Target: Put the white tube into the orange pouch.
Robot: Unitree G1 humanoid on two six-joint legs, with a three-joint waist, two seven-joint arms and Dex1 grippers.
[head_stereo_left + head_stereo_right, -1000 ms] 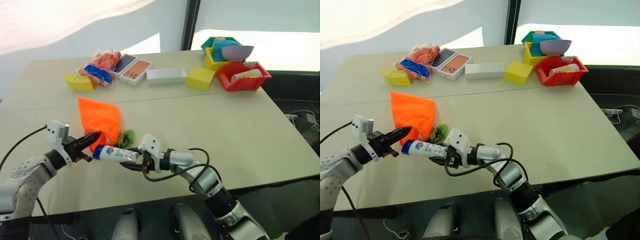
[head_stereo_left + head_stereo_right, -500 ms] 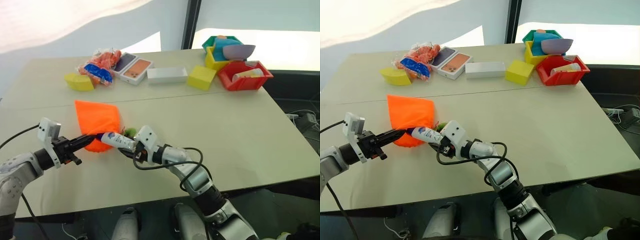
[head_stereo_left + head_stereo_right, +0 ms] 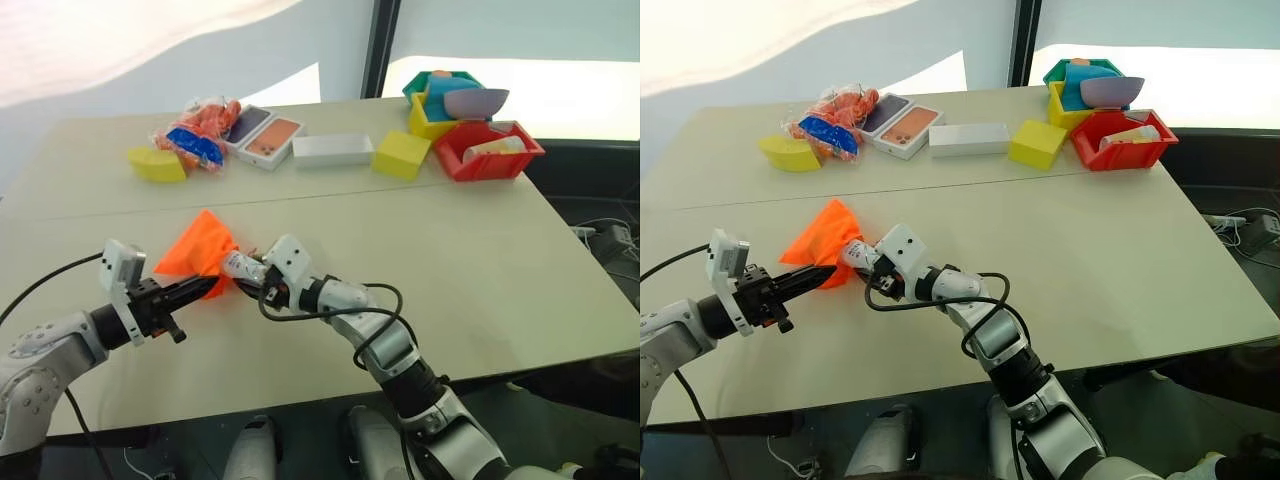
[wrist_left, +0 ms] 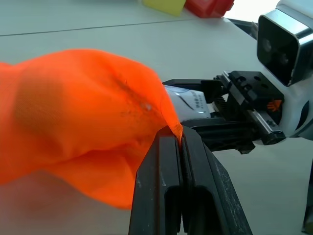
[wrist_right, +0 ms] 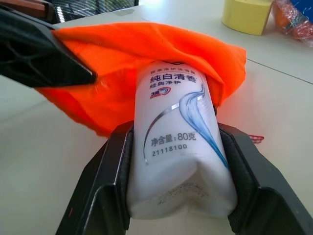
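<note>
While my left gripper [image 4: 171,142] pinches orange pouch [image 3: 196,252] edge, fingers together on fabric, right gripper [image 5: 173,147] fingers clamp white tube [image 5: 178,147], front end inside pouch mouth, above bench [image 3: 480,250].

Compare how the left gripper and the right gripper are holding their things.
The left gripper has its fingers shut flat on a thin edge of the bright orange fabric pouch; the right gripper has its fingers spread around the fat white plastic tube. Both meet at the pouch mouth.
</note>
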